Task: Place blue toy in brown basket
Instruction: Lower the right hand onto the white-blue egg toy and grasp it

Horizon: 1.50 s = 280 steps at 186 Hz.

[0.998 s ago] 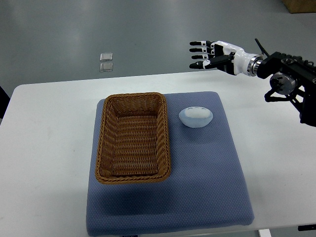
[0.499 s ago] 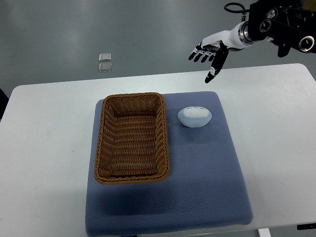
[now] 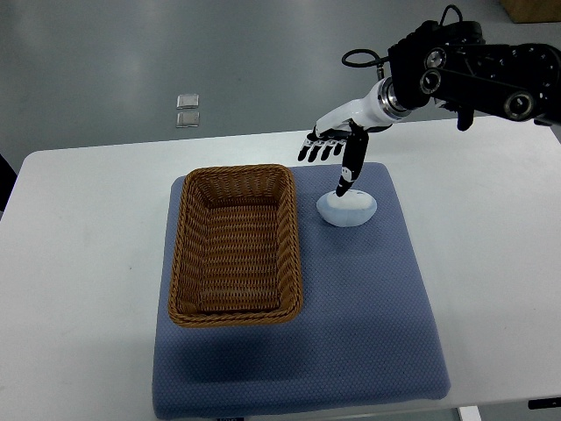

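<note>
The blue toy (image 3: 347,210), a pale blue rounded lump with a white top, lies on the blue mat (image 3: 351,316) just right of the brown wicker basket (image 3: 235,241). The basket holds nothing. My right hand (image 3: 331,158) reaches in from the upper right, fingers spread and pointing down-left, just above the toy's far side. Its thumb tip hangs right over the toy's top. It holds nothing. The left arm is out of view.
The mat lies on a white table (image 3: 79,263). Two small clear squares (image 3: 188,110) lie on the grey floor beyond the table's far edge. A brown box corner (image 3: 530,9) shows at the top right.
My right hand has swung down and to the left, from above the table's far edge to just over the toy. The toy and basket have not moved.
</note>
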### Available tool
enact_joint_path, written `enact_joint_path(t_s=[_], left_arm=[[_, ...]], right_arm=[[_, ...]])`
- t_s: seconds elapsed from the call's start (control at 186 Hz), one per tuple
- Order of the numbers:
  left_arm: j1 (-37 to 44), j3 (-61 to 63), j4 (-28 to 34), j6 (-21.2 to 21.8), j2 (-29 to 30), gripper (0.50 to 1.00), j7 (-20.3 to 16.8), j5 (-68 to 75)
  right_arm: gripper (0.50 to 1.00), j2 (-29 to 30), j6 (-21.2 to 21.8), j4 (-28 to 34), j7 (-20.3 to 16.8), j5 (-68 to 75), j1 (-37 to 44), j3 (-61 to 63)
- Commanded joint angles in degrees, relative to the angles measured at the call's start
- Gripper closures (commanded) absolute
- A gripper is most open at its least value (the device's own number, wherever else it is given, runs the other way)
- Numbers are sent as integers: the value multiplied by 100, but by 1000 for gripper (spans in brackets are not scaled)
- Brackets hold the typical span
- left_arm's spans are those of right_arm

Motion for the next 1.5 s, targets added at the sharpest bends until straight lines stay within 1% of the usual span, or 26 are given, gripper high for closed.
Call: enact_joint_path(t_s=[0.0,0.102,0.236,0.51,0.821,0.923,0.945,0.955,0.977,1.079,1.1,1.106,1.111,1.122,1.159,1.165,1.191,1.208,1.213,1.218,1.224,1.229,1.256,1.277,1.438,1.497], left_arm=[[0,8,4,6,0,500,-1,0],[0,8,4,6,0,500,-1,0],[0,8,4,6,0,500,-1,0],[0,8,4,-3,0,500,-1,0],[0,17,-14,6,0,500,-1,0],[0,17,-14,6,0,500,-1,0],[0,17,-14,6,0,500,-1,0],[0,17,-14,6,0,500,-1,0],[0,17,-14,6,0,500,-1,0],[0,17,-22,6,0,500,-1,0],[0,17,-14,6,0,500,-1,0],[0,17,-14,-3,0,500,-1,0],[0,17,-14,-3,0,500,-1,0],[0,17,-22,6,0,500,-1,0],[0,17,-14,6,0,500,-1,0],[0,17,-22,6,0,500,-1,0],[0,17,-22,6,0,500,-1,0],[0,17,-22,6,0,500,-1,0],[0,17,-22,6,0,500,-1,0],[0,17,-22,6,0,500,-1,0],[0,17,-22,6,0,500,-1,0],[0,17,-22,6,0,500,-1,0],[0,17,-22,6,0,500,-1,0],[0,17,-14,6,0,500,-1,0],[0,17,-14,6,0,500,-1,0],[0,17,-14,6,0,500,-1,0]], right_arm=[[589,31,-74,-8,9,-72,-205,1],[589,75,-364,-34,18,-265,-389,1],[591,83,-619,-122,27,-511,-591,1],[593,83,-988,-166,35,-626,-908,10],[603,83,-1261,-227,53,-634,-1198,19],[652,83,-1331,-227,62,-634,-1286,19],[673,83,-1357,-227,62,-634,-1303,19],[697,83,-1366,-227,62,-634,-1330,19],[713,83,-1384,-227,62,-634,-1338,19],[750,83,-1410,-227,71,-634,-1418,19],[775,83,-1410,-227,79,-643,-1435,19],[789,83,-1410,-227,88,-643,-1444,19],[789,83,-1410,-227,88,-643,-1444,19],[813,83,-1410,-227,97,-643,-1461,19],[846,83,-1410,-227,132,-643,-1470,10],[860,83,-1419,-227,149,-643,-1479,10],[887,83,-1436,-227,158,-643,-1506,10],[918,75,-1454,-227,176,-643,-1523,10],[918,75,-1454,-227,176,-643,-1523,10],[932,83,-1463,-227,185,-643,-1523,1],[932,83,-1463,-227,185,-643,-1523,1],[946,75,-1472,-227,185,-643,-1532,1],[967,75,-1480,-227,185,-643,-1532,1],[1000,66,-1472,-227,194,-643,-1523,1],[1000,-92,-1384,-175,194,-626,-1400,36],[1000,-224,-1322,-122,194,-608,-1181,63]])
